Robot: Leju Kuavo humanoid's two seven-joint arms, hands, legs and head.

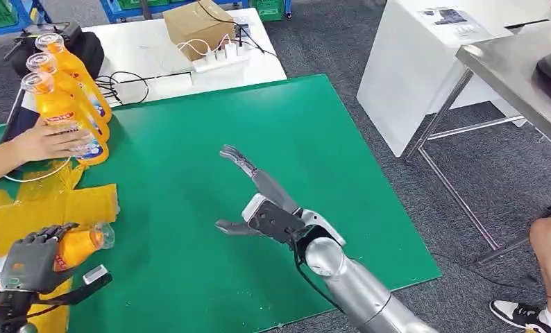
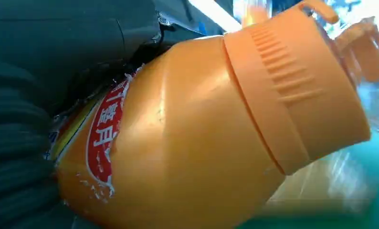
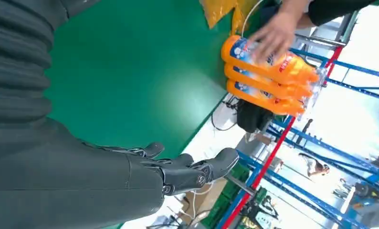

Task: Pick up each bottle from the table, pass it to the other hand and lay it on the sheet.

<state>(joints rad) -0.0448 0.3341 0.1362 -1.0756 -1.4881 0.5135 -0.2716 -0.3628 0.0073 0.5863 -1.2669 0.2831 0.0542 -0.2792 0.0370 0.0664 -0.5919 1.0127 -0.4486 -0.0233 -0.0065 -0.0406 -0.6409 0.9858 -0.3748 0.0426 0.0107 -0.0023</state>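
Green mat: we see a large flat green mat [image 1: 210,173] spread beneath both our hands, its far edge meeting a white tabletop [image 1: 155,41].
Yellow sheet: a crumpled yellow plastic sheet [image 1: 44,205] lies on the mat just ahead of our left hand and partly under it.
Right hand: our silver-armed right hand [image 1: 248,198] hovers above the middle of the mat, fingers spread and straight, holding nothing; in the right wrist view its dark fingers [image 3: 197,169] stretch out well apart from the bottles.
Standing bottles: three upright orange plastic bottles with clear caps [image 1: 68,97] stand in a row beyond our left hand, far across from our right; a person's hand [image 1: 47,142] rests on the nearest one.
Left hand: our dark left hand [image 1: 33,260] is wrapped around a bottle.
Held bottle: an orange plastic bottle with a red label and ribbed orange collar [image 2: 187,143] lies tilted in our left hand, cap pointing towards our right hand, over the edge of the yellow sheet.
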